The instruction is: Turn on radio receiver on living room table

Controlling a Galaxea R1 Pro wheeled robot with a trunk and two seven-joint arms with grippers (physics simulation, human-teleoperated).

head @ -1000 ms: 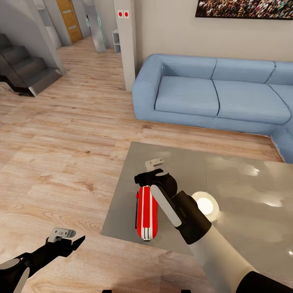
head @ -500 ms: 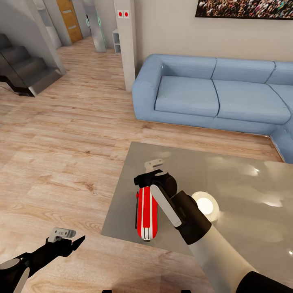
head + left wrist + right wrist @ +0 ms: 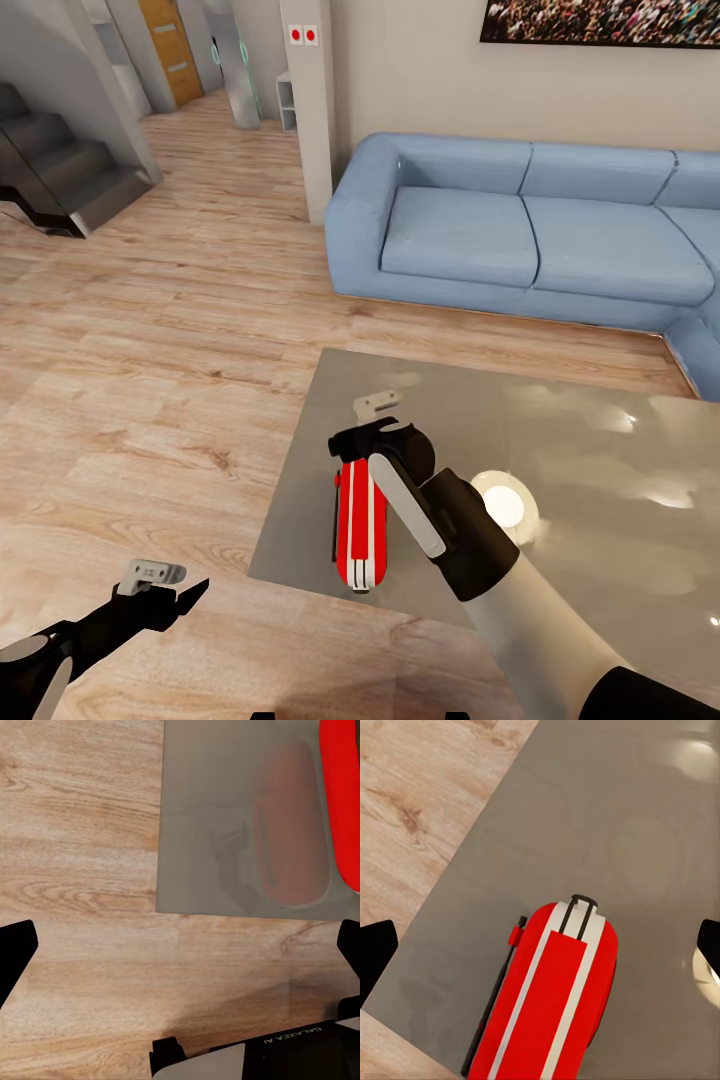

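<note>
Radio receiver lies on table; right gripper fingers spread wide above it.

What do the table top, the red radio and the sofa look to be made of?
The table looks like glossy grey glass: it mirrors a lamp and the radio's red. The radio seems smooth hard plastic, red with white stripes and a thin black handle. The sofa looks like soft, matte blue fabric, though leather can't be ruled out.

One radio receiver, one table, one blue sofa, and two claws, left claw and right claw.
</note>
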